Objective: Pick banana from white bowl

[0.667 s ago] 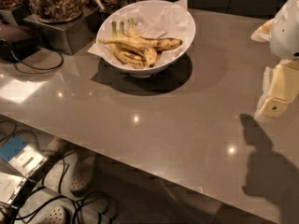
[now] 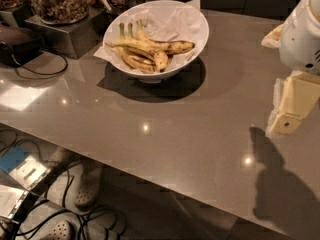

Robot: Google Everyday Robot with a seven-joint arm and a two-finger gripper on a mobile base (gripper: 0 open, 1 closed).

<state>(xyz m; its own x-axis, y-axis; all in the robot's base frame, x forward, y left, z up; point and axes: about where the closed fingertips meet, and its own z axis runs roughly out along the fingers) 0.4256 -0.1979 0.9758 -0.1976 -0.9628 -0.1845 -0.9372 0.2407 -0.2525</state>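
The long slender yellow banana [image 2: 150,45] lies across the top of three shorter curved bananas [image 2: 142,61] with greenish stems, its browned end pointing right. They sit in the white bowl [image 2: 200,29], which is lined with crinkled white paper [image 2: 170,19] and stands at the back of the grey table [image 2: 165,129]. My gripper [image 2: 292,106] hangs from the white arm [image 2: 302,34] at the right edge of the view. It is above the table, well to the right of the bowl and nearer than it, and holds nothing.
Glass jars of nuts [image 2: 60,1] stand on a metal stand [image 2: 65,36] at the back left. A dark device [image 2: 17,41] with a cable lies left of the bowl. The table's front edge runs diagonally; below it the floor holds cables and shoes [image 2: 87,189].
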